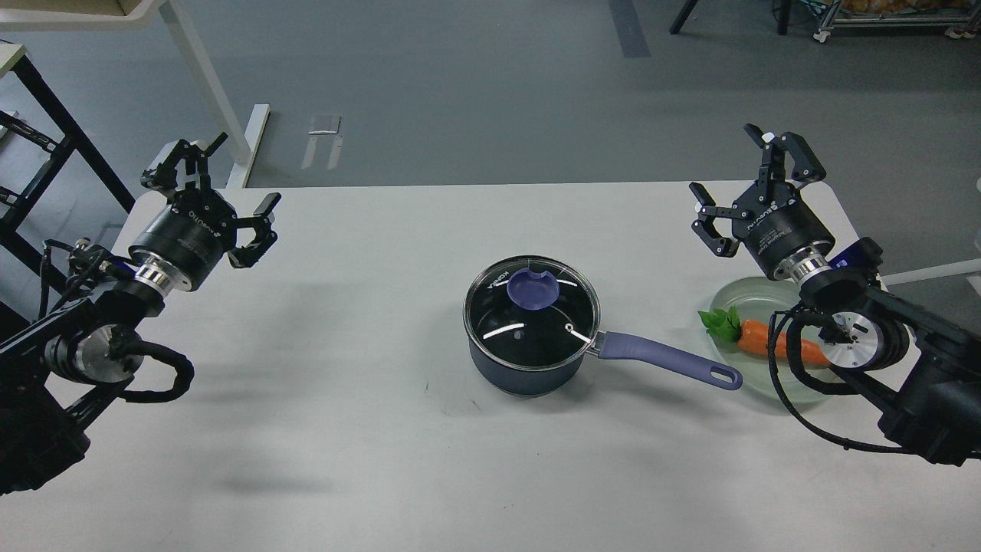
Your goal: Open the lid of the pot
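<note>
The dark navy pot [515, 372] stands at the middle of the white table, its lavender handle [668, 361] pointing right. The clear glass lid [530, 314] with a metal rim lies flat on the pot, its purple-blue knob [534, 288] toward the far side. My left gripper [224, 193] hovers far to the left of the pot, open and empty. My right gripper [755, 190] hovers far to the right, above the table's back right corner, also open and empty. Neither touches the pot or lid.
A pale green glass plate [739, 293] with a carrot [766, 340] and green leaves lies right of the pot handle, partly under my right arm. The table's far edge [490, 185] runs behind both grippers. A white stand leg is beyond the table at back left.
</note>
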